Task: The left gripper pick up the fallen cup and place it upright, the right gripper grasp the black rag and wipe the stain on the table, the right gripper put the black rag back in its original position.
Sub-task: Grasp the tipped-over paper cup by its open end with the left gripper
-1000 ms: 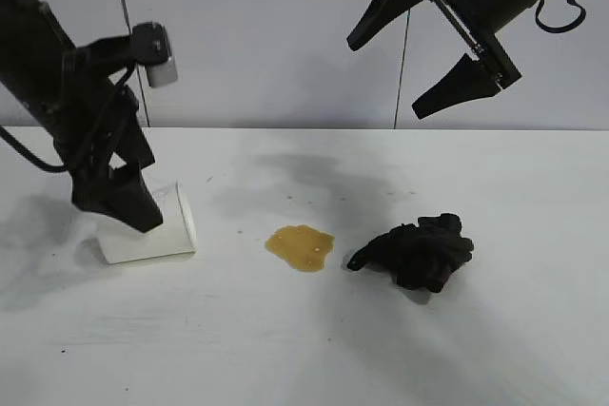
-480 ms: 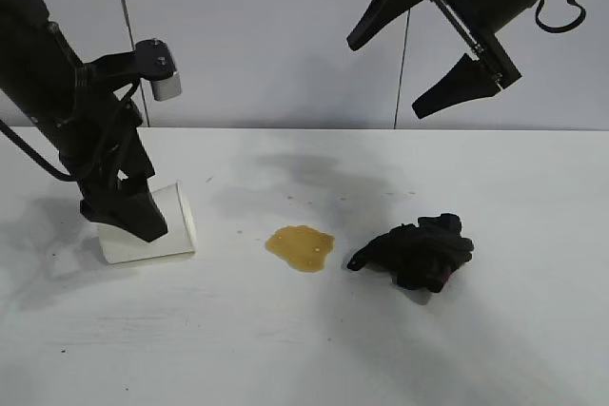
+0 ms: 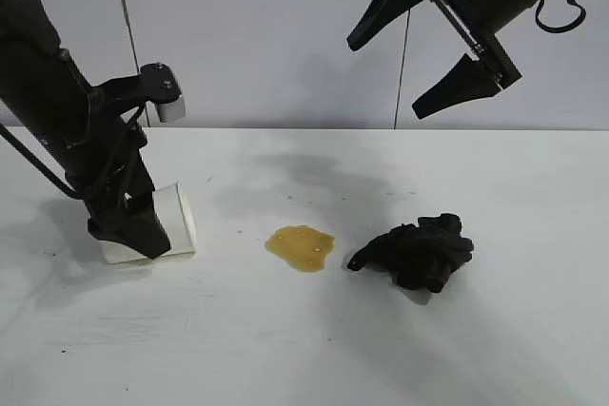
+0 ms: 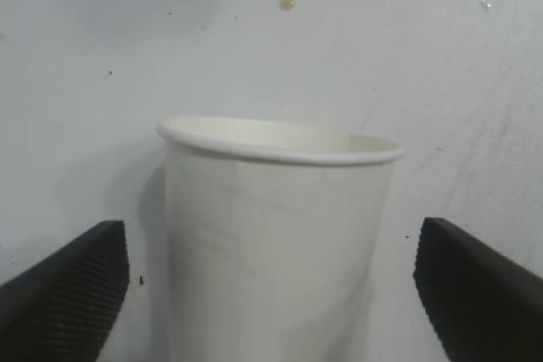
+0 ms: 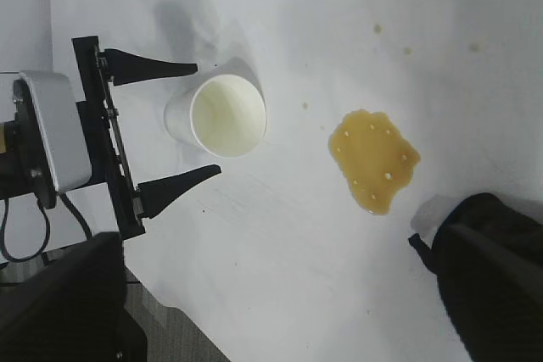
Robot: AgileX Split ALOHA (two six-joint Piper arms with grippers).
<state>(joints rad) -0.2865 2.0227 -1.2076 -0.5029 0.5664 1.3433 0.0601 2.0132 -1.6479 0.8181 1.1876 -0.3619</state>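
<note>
on the table (image 3: 533,349), fallen unmarked cup (image 3: 176,221) between left gripper (image 3: 128,225) wide jaws, right gripper (image 3: 419,40) spread aloft

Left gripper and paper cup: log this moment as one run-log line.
left gripper: jaws open astride fallen paper cup, no grip | right gripper: open, raised | amber stain: unwiped | black rag: untouched

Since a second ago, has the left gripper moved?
Yes. The left gripper has sunk lower around the cup, nearer the table.
</note>
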